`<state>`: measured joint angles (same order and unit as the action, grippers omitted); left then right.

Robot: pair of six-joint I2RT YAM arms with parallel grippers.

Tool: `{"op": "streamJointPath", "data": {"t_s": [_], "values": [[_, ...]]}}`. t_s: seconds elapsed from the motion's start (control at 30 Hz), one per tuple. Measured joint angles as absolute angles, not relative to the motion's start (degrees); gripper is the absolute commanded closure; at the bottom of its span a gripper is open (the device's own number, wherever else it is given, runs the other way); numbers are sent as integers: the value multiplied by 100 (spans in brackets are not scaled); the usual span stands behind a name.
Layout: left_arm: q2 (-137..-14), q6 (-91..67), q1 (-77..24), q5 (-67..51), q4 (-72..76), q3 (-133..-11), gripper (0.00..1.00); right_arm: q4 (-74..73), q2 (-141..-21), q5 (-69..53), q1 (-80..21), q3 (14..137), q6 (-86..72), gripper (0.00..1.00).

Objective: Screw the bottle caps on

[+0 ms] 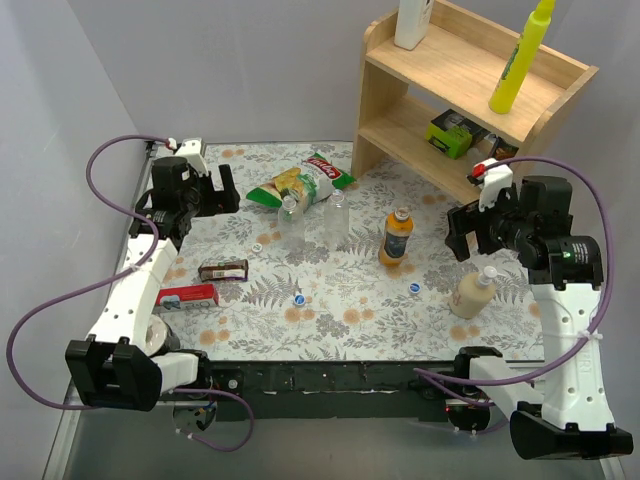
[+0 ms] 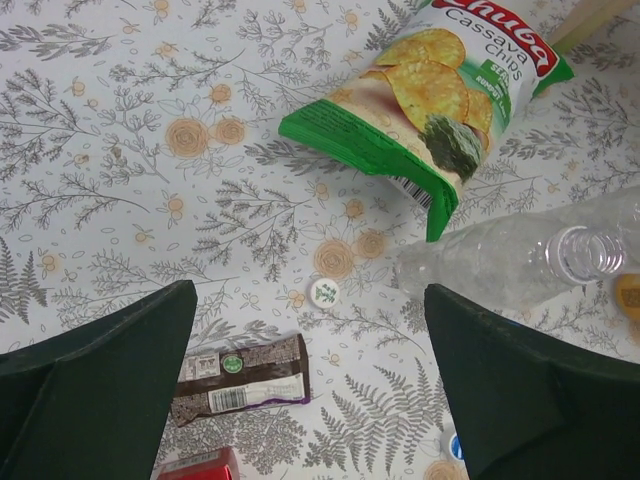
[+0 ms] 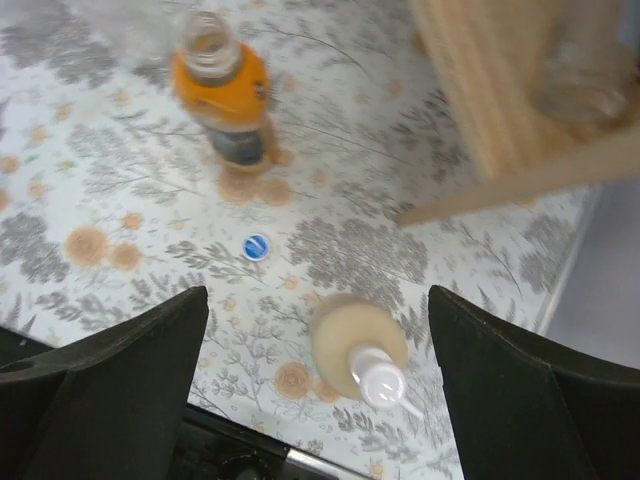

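The left arm (image 1: 130, 295) is stretched from its base at 7 o'clock up toward 10 o'clock, and the left hand (image 1: 226, 198) is held there with jaws spread wide, nothing gripped. The right arm (image 1: 566, 322) is reared at 4 o'clock; the right hand (image 1: 459, 238) is likewise spread, empty, aimed toward 9 o'clock.

Bright, even, diffuse light; shadows soft & short.
Top view sharp, surface (image 1: 340, 300) evenly lit. Left wrist cam crisp in centre; left pincer fingers (image 2: 90, 390) dark, featureless. Right wrist cam softer: wooden shelf (image 3: 500, 90) & orange bottle (image 3: 220, 85) blurred, edges smeared.
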<state>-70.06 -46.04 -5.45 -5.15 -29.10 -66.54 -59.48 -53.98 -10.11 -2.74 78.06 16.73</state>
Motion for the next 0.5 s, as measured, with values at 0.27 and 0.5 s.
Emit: {"op": "streamJointPath", "data": {"t_s": [0.27,0.5], "values": [[-6582,-4383,-545,-720,-2930,-6285,2,-5448,-5658,-2714,-598,7756,2429,13],[-6403,-4230,-541,-1116,-3013,-6045,2,-4910,-6816,-2709,-1199,7649,3037,8]]}}
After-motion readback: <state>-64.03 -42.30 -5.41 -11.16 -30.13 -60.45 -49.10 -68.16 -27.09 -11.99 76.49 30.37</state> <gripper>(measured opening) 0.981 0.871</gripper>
